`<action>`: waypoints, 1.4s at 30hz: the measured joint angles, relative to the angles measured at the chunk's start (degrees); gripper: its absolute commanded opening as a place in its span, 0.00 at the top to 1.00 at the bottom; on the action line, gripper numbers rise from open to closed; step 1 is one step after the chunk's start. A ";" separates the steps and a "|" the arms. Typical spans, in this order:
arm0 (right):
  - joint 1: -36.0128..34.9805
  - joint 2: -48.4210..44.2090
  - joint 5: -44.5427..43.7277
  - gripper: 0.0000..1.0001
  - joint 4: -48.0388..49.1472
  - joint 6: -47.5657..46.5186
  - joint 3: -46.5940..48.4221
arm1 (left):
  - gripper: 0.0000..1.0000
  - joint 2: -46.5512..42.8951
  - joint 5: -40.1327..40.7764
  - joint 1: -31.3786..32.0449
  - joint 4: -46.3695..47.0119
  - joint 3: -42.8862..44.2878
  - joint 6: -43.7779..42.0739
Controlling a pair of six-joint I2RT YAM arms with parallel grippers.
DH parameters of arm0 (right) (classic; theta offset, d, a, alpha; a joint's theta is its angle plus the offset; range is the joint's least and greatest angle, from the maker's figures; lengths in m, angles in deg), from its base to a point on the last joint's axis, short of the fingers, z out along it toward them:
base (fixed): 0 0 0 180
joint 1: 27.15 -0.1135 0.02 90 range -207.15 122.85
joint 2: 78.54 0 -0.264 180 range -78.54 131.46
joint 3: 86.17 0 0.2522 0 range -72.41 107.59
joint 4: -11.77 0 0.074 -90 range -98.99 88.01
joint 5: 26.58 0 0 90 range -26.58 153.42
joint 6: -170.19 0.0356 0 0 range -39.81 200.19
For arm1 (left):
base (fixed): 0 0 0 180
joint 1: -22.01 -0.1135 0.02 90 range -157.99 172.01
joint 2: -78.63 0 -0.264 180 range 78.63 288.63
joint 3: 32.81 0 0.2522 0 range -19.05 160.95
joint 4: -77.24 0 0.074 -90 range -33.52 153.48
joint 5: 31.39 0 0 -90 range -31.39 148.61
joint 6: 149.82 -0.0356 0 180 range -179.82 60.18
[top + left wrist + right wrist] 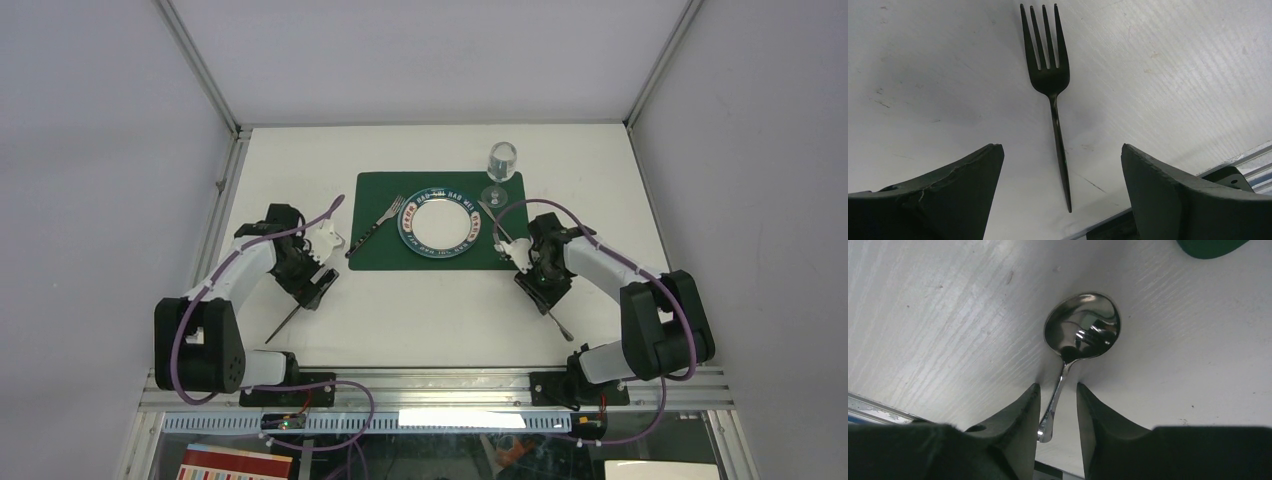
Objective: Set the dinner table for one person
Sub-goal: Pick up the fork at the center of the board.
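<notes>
The white table [300, 160] with its silver framing fills the floor of the enclosure, and both arms are bolted at its near edge. Towards the back of it lies a dark green placemat [440, 258]. On the mat sits a plate [441, 193] with a patterned blue rim. A fork [375, 225] lies slantwise just left of the plate, and what looks like a knife [495, 222] lies just right of it. A clear wine glass [502, 160] stands upright at the mat's far right corner.

The left arm [250, 265] reaches over the bare table to the left of the mat. Beneath it lies a second fork [1048, 80], flat on the white surface [1173, 75], with its handle pointing back toward the near edge. The left jaws stand wide apart, one on either side of that fork, and neither touches it.

The right arm [600, 265] bends in over the table just off the mat's near right corner, and a corner of the mat [1208, 245] shows in its wrist view. There a shiny spoon [1082, 327] lies bowl-up on the table [923, 315]. The right jaws are drawn close together and straddle the spoon's thin handle. There is a clear gap on one side, so they are not clamped on it. The handle's end runs right up against the other of the fingers [1018, 430], and I cannot tell whether they touch.
</notes>
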 measured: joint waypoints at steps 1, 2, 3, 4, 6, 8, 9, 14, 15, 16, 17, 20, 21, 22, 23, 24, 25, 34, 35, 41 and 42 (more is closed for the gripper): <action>0.13 0.00 0.09 0.66 0.02 -0.09 0.00 | 0.09 0.26 0.00 0.00 0.15 -0.13 0.00; 0.26 0.00 0.13 0.66 0.04 -0.17 0.02 | 0.09 0.46 0.02 0.00 0.26 -0.33 -0.04; 0.42 0.00 0.17 0.66 0.09 -0.31 0.00 | 0.09 0.63 0.02 0.00 0.35 -0.57 -0.09; 0.48 0.00 0.24 0.66 0.09 -0.39 0.00 | 0.09 0.81 0.02 0.00 0.48 -0.83 -0.11; 0.55 0.00 0.26 0.66 0.09 -0.52 0.00 | 0.09 1.22 0.02 0.00 0.61 -1.09 -0.13; 0.61 0.00 0.35 0.66 0.09 -0.66 0.02 | 0.09 1.73 0.02 -0.02 1.01 -1.33 -0.13; 0.63 0.00 0.37 0.66 0.09 -0.70 0.00 | 0.10 1.95 0.00 -0.24 1.36 -1.49 -0.15; 0.83 0.00 0.52 0.68 0.11 -0.83 0.00 | 0.15 4.17 0.00 -0.37 2.80 -1.86 -0.15; 0.85 0.00 0.52 0.68 0.13 -0.87 0.00 | 0.16 5.16 0.00 -0.37 3.30 -1.90 -0.15; 0.85 0.00 0.50 0.69 0.15 -0.90 0.00 | 0.20 5.97 0.15 -0.37 3.72 -1.97 -0.22; 0.85 -0.02 0.48 0.70 0.20 -0.92 0.02 | 0.27 6.36 0.48 -0.37 4.07 -1.88 -0.20; 0.90 -0.04 0.33 0.75 0.31 -1.07 0.00 | 0.50 6.62 0.94 -0.39 4.76 -1.86 -0.26; 0.92 -0.04 0.31 0.79 0.35 -1.18 0.00 | 0.57 6.73 1.33 -0.42 5.05 -1.86 -0.35; 0.96 -0.04 0.20 0.84 0.42 -1.40 0.00 | 0.65 6.86 1.88 -0.57 5.57 -1.86 -0.66; 0.98 -0.04 -0.02 0.90 0.50 -1.57 0.00 | 0.73 7.02 2.27 -0.74 6.05 -1.86 -0.92; 1.07 -0.04 -0.15 0.95 0.63 -1.81 -0.04 | 0.81 7.08 2.64 -0.85 6.36 -1.86 -0.87; 1.14 -0.04 -0.22 0.99 0.72 -1.97 -0.04 | 0.87 7.10 3.04 -1.01 6.60 -1.84 -1.18; 1.22 -0.09 -0.15 1.00 0.74 -2.05 -0.07 | 1.00 7.10 3.06 -1.07 5.86 -1.42 -1.25; 1.22 -0.17 -0.13 1.00 0.72 -2.05 -0.07 | 1.00 7.15 2.86 -1.07 5.29 -1.25 -1.16; 1.22 -1.77 0.90 1.00 -0.98 -1.97 0.11 | 1.00 7.50 0.11 -1.01 -2.23 4.76 -0.02; 1.22 -2.43 1.03 1.00 -1.81 -1.97 0.55 | 1.00 7.48 -0.26 -0.98 -3.28 6.91 0.22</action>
